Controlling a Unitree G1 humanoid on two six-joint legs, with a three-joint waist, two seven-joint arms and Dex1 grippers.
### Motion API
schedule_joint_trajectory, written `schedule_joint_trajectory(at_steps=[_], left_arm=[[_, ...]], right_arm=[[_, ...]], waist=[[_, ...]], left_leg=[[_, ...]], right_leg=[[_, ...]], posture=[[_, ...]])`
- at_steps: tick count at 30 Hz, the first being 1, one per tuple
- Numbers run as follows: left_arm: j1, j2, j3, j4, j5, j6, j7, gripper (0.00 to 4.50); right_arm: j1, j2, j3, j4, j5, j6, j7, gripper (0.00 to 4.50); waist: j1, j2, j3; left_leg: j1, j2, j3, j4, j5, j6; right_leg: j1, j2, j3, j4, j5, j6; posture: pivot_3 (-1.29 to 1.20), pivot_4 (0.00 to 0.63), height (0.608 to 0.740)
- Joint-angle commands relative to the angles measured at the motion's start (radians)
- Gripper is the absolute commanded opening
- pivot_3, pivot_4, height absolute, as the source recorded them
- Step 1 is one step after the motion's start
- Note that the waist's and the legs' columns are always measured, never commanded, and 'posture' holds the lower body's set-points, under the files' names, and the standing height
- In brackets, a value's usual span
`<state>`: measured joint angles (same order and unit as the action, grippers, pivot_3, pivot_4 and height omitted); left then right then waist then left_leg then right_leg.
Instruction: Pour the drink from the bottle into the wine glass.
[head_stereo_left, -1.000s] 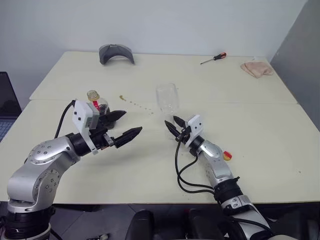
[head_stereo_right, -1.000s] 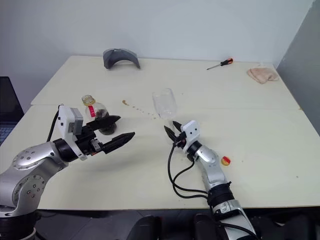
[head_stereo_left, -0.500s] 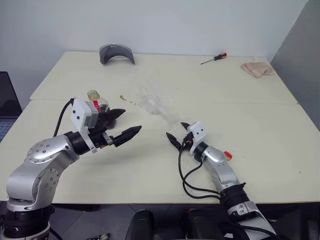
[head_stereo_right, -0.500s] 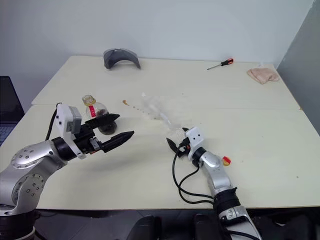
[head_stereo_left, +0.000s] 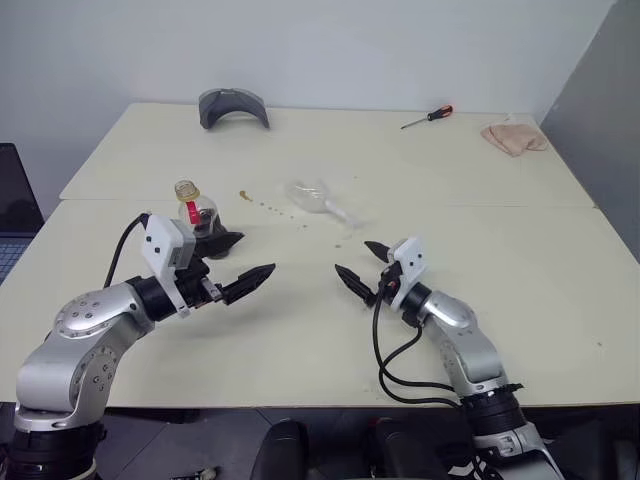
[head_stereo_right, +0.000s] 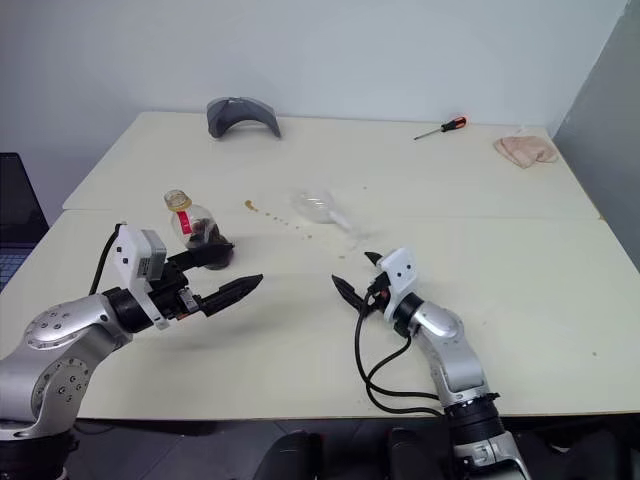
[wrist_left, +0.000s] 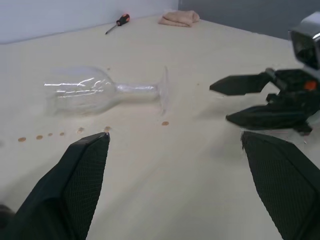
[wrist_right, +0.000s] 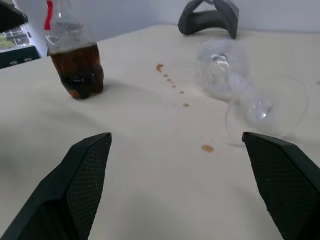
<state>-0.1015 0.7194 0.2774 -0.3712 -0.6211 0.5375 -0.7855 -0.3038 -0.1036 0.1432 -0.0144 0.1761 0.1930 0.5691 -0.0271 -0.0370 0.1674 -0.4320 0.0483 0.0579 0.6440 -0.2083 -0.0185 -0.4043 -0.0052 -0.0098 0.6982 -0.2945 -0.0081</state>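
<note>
The right gripper (head_stereo_left: 360, 265) was seen with its jaws spread wide and nothing between them, hovering above the bench (head_stereo_left: 520, 260). Just beyond it, the wine glass (head_stereo_left: 318, 199) was found lying on its side on the bench, apart from the fingers, with its foot turned toward this gripper. A line of small brown drops (wrist_right: 172, 84) was noticed on the surface beside the glass. The left gripper (head_stereo_left: 238, 263) was also held wide and empty. The bottle (head_stereo_left: 197, 212) was standing upright just behind it, close to one finger, and the drink (wrist_right: 77, 70) filled only its lower part.
</note>
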Motion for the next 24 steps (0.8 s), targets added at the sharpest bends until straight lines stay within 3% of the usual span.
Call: schedule_joint_trajectory(at_steps=[1,8,14,24], left_arm=[[0.005,0.006,-0.028,-0.013,0.046,0.016,0.045,4.50],[-0.042,-0.003,-0.079,-0.046,0.068,0.089,0.117,4.50],[-0.071,-0.003,-0.091,-0.029,0.076,0.119,0.132,4.50],[-0.045,0.003,-0.117,0.011,0.170,0.058,0.116,4.50]], right_arm=[[-0.036,-0.052,-0.020,-0.137,0.033,0.089,0.010,4.45],[-0.182,-0.204,-0.057,-0.210,0.029,0.295,0.012,4.45],[-0.377,-0.278,-0.042,-0.127,0.061,0.540,0.049,4.45],[-0.731,-0.222,-0.034,0.271,0.070,0.730,0.062,4.45]], waist=[[0.000,0.000,0.000],[0.001,0.000,0.000],[-0.001,0.000,0.000],[-0.002,0.001,0.000]], left_leg=[[0.000,0.000,0.000,0.000,0.000,0.000],[0.000,0.000,0.000,0.000,0.000,0.000],[0.000,0.000,0.000,0.000,0.000,0.000],[0.000,0.000,0.001,-0.001,0.000,0.000]], right_leg=[[0.000,0.000,0.000,0.000,0.000,0.000],[0.000,0.000,0.000,0.000,0.000,0.000],[0.000,0.000,0.000,0.000,0.000,0.000],[-0.001,0.000,0.001,0.000,0.000,-0.001]], posture=[[0.00,0.150,0.740],[0.00,0.150,0.740],[0.00,0.150,0.740],[0.00,0.150,0.740]])
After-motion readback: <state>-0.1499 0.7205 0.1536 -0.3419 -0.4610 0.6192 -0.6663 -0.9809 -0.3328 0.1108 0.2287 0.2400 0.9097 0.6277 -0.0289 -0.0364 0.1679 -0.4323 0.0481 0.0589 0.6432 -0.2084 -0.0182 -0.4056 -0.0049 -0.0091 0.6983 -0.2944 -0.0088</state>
